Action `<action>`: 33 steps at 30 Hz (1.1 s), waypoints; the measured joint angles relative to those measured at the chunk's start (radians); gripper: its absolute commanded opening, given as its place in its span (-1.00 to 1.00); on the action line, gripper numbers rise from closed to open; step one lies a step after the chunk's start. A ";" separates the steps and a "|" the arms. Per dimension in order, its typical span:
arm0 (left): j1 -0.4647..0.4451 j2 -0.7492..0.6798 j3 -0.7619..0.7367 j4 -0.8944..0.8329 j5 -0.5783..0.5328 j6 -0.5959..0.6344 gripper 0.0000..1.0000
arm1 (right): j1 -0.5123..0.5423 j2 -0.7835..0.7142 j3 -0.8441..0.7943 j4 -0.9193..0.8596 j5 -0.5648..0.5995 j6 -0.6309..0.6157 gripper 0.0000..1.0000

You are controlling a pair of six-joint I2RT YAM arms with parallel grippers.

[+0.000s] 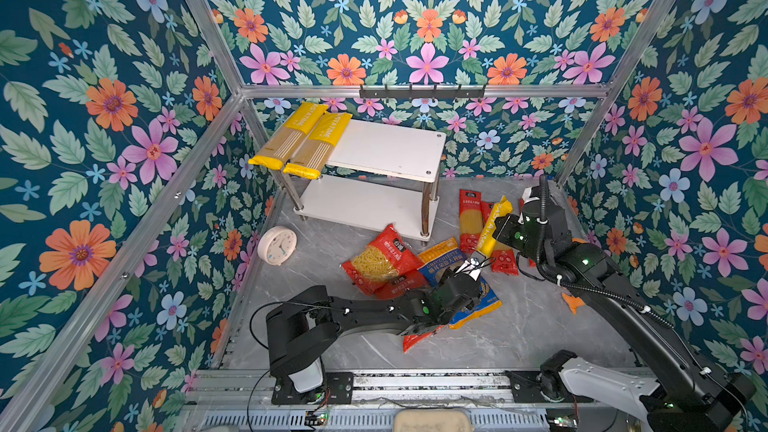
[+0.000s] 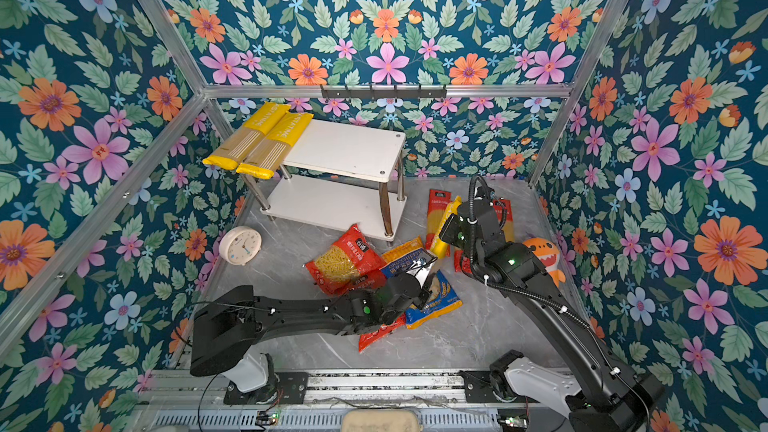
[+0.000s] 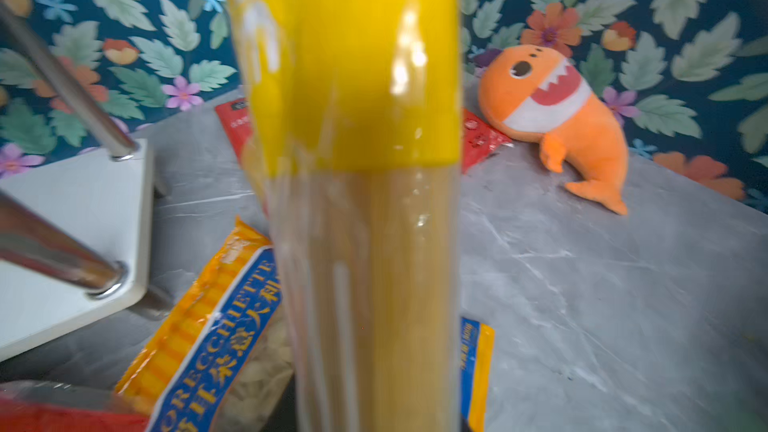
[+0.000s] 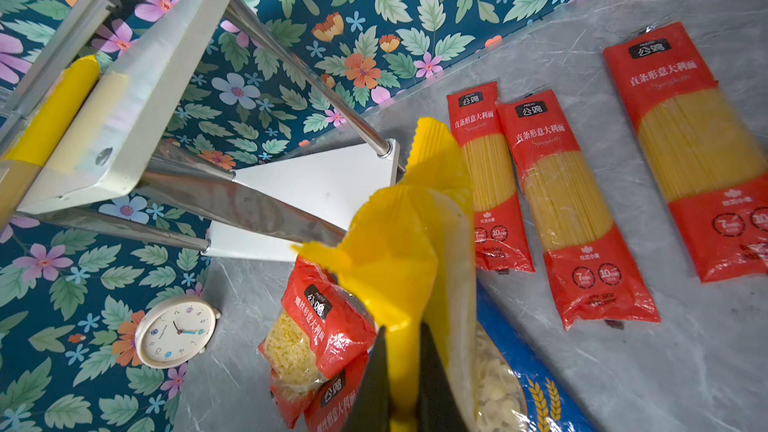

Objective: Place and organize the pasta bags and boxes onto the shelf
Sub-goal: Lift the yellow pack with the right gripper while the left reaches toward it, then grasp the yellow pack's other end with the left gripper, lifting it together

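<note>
A long yellow spaghetti pack (image 1: 494,222) hangs tilted above the floor pile. My right gripper (image 4: 402,367) is shut on its crimped upper flap. My left gripper (image 1: 473,264) is closed round its lower end, and the pack (image 3: 365,118) hides the jaws in the left wrist view. The shelf (image 1: 386,147) stands at the back with two yellow packs (image 1: 303,141) on the left of its top board. Three red spaghetti packs (image 4: 569,201) lie flat on the floor. Two red short-pasta bags (image 1: 382,257) and the blue-orange orecchiette bag (image 1: 482,305) lie under my left arm.
A round cream clock (image 1: 277,245) stands left of the pile by the wall. An orange shark plush (image 2: 544,255) lies by the right wall behind my right arm. A black hook rail (image 1: 422,91) hangs on the back frame above the shelf.
</note>
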 measured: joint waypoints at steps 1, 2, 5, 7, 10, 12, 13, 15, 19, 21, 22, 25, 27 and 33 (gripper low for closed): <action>0.000 -0.001 -0.002 0.003 -0.025 0.002 -0.69 | 0.000 -0.003 -0.004 0.008 -0.002 0.009 -0.66; 0.000 -0.001 -0.003 0.003 -0.040 0.003 -0.74 | 0.000 -0.005 -0.007 0.015 -0.007 0.014 -0.53; -0.001 -0.004 -0.006 -0.012 -0.062 0.021 -0.90 | 0.001 -0.011 -0.009 0.020 -0.021 0.034 -0.10; -0.003 -0.010 -0.015 -0.019 -0.076 0.028 -0.99 | 0.002 -0.007 0.000 0.015 -0.038 0.055 0.16; -0.004 -0.021 -0.032 -0.022 -0.102 0.050 -1.00 | 0.003 0.008 0.025 -0.025 -0.038 0.082 0.49; -0.005 -0.021 -0.037 -0.021 -0.118 0.051 -1.00 | 0.003 0.022 0.042 -0.063 -0.036 0.109 0.72; -0.006 -0.021 -0.038 -0.021 -0.127 0.054 -1.00 | 0.003 0.030 0.049 -0.084 -0.034 0.116 0.75; -0.009 -0.021 -0.039 -0.019 -0.142 0.060 -1.00 | 0.003 0.045 0.056 -0.108 -0.035 0.137 0.76; -0.023 -0.018 -0.031 -0.004 -0.179 0.106 -1.00 | 0.003 0.087 0.067 -0.133 -0.047 0.166 0.71; -0.031 -0.014 -0.023 0.006 -0.198 0.128 -1.00 | 0.003 0.101 0.063 -0.129 -0.056 0.178 0.63; -0.034 -0.013 -0.020 0.013 -0.211 0.140 -1.00 | 0.003 0.105 0.056 -0.123 -0.057 0.186 0.57; -0.040 -0.011 -0.016 0.014 -0.245 0.164 -1.00 | 0.003 0.111 0.027 -0.087 -0.058 0.195 0.34; -0.041 -0.011 -0.013 0.014 -0.263 0.186 -1.00 | 0.003 0.109 0.005 -0.055 -0.064 0.201 0.17; -0.048 -0.008 -0.002 0.015 -0.296 0.256 -0.93 | 0.003 0.064 -0.057 0.035 -0.070 0.226 -0.25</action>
